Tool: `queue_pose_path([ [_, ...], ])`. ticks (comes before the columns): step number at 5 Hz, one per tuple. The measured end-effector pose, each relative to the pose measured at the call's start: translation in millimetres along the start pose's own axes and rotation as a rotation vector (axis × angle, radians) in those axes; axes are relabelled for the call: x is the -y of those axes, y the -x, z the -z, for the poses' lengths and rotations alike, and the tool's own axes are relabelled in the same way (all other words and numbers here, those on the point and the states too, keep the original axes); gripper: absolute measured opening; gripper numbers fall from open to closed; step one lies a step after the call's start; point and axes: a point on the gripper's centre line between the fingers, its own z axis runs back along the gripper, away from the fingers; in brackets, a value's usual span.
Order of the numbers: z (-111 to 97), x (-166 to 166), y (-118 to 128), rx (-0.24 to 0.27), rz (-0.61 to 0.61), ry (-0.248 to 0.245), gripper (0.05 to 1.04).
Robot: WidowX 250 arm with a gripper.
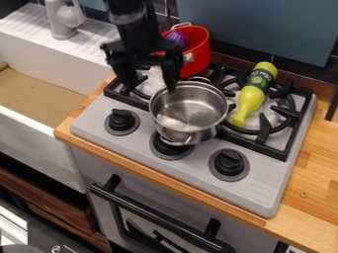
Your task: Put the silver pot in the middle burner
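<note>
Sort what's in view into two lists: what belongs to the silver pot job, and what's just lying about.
Part of the job:
silver pot
stove
gripper

Just lying about:
red pot
purple item inside it
yellow-green bottle on the picture's right-hand burner

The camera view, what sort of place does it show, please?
Probably a toy kitchen: there is a stove with black knobs, a white sink with a faucet beside it, and an oven-like front with a black handle below.
</note>
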Motion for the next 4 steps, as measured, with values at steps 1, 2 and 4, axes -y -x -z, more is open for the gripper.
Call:
queue_pose_path([
  [1, -16, 7, -11, -0.002, -0.015, 0.018, 0.998],
  [2, -29, 11, -20, -0.006, -0.03, 0.011, 0.998],
  [4, -33, 13, -25, 0.01, -0.011, 0.02, 0.998],
])
